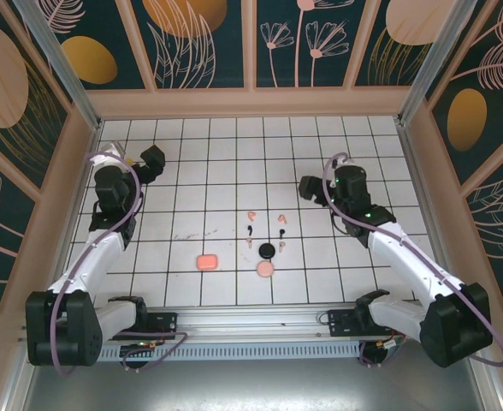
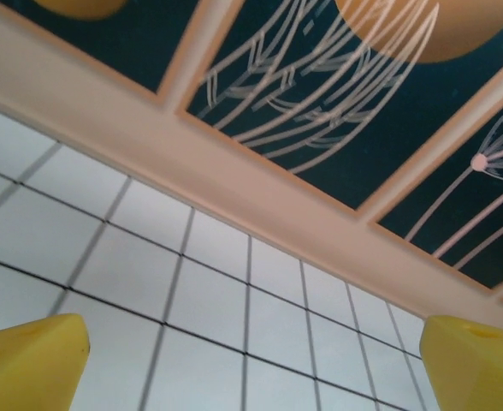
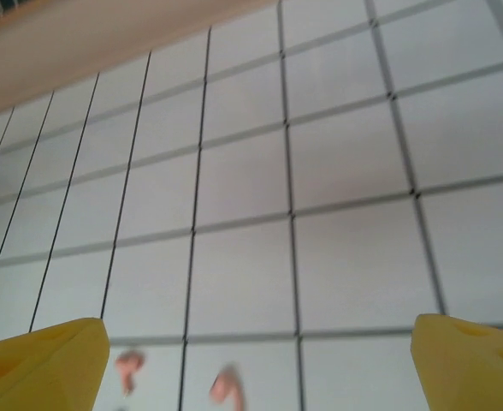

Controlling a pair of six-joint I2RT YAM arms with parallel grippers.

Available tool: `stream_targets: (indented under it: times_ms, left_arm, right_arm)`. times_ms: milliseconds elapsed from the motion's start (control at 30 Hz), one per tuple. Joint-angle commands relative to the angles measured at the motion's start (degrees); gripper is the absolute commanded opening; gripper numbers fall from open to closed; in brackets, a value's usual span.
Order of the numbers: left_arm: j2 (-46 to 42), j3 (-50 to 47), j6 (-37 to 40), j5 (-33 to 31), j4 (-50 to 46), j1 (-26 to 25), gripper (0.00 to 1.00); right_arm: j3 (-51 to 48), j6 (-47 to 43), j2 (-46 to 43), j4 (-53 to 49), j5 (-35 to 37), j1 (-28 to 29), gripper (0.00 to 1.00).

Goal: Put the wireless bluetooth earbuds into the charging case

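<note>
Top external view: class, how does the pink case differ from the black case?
The pink case is a rounded rectangle; the black case looks round. The pink case lies alone at left; the black case sits right beside the peach case. Both rest on the tiled table.

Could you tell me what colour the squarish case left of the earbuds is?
Salmon pink; the case shows best in the top external view.

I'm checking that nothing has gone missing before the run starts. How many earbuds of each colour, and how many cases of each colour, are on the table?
Pink earbuds: 2
Black earbuds: 2
Peach earbuds: 2
Pink case: 1
Black case: 1
Peach case: 1
Total: 9
</note>
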Motion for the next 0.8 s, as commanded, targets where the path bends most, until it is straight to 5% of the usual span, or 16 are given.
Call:
stream_targets:
  times_ms: [0, 767]
  left_arm:
    - [-1.33, 0.33, -6.3, 1.42, -5.89, -2.93, 0.99]
    - [-1.36, -2.28, -10.95, -0.95, -17.33, -4.18, 0.99]
  right_arm:
    - [1.28, 7.03, -1.35, -7.26, 1.19, 4.78, 0.91]
    - [11.34, 31.42, 16.44, -22.69, 18.44, 39.7, 0.89]
